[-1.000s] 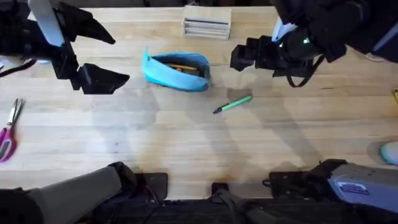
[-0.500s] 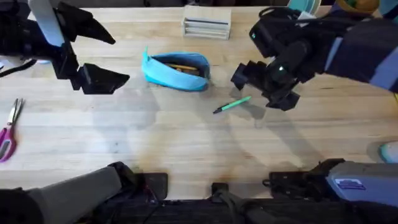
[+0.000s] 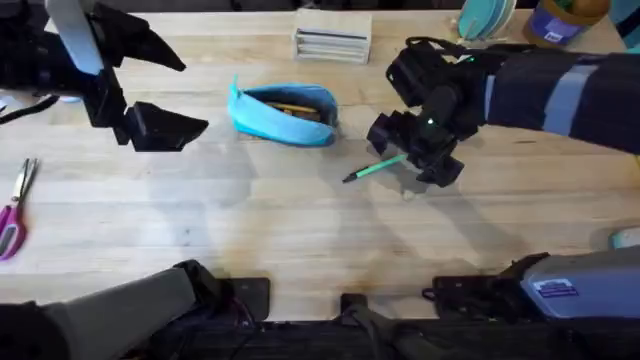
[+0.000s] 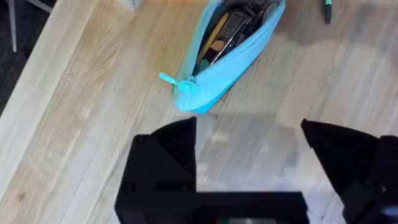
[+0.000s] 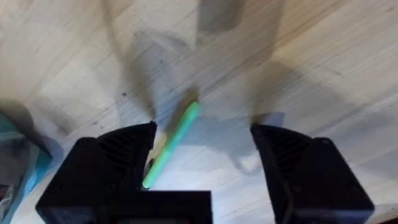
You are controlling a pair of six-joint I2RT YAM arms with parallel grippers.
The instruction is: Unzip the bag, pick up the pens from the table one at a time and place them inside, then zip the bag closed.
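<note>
slim green pen (image 3: 376, 168) — open right gripper (image 3: 412, 152) above

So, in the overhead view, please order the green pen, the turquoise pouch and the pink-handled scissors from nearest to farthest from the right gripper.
1. Slim light-green pen: directly under the right gripper.
2. Soft turquoise pouch: toward the table's middle, unzipped.
3. Pink-handled scissors: far left edge.

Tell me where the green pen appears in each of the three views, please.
Overhead: green pen on the table, right of centre, under the right pincer.
Left wrist: just its dark tip and a bit of green body, beyond the bag.
Right wrist: between the open fingers.
Shared landmark: the bag.
</note>
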